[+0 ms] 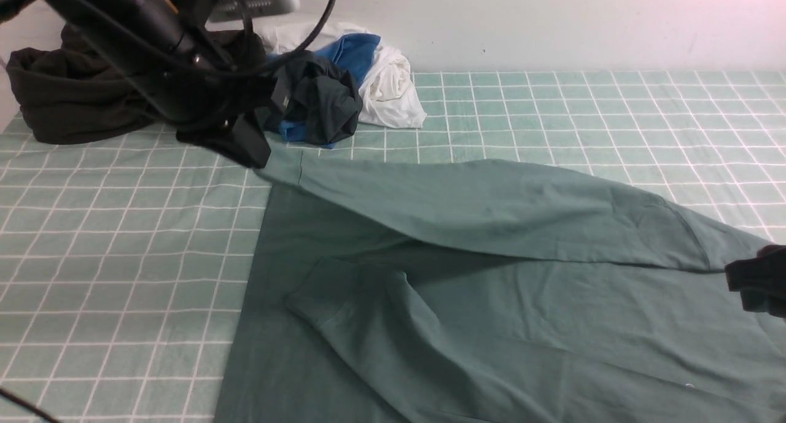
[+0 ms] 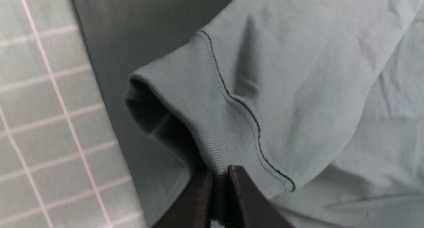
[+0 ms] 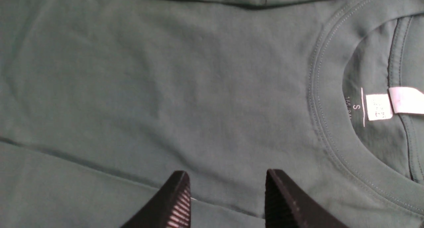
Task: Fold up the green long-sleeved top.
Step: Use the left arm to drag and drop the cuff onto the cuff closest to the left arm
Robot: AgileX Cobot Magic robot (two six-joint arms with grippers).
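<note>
Two wrist-only details: left gripper (image 2: 219, 171) pinching top (image 2: 314, 89) cuff (image 2: 205, 122); right gripper (image 3: 226, 175) parted, empty.

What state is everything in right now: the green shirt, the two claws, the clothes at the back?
green long-sleeved top, spread on the checked cloth, one sleeve lifted across it.
left gripper, shut on that sleeve's ribbed cuff.
right gripper, open, above the top near its collar, holding nothing.
clothes pile, crumpled at the back.
</note>
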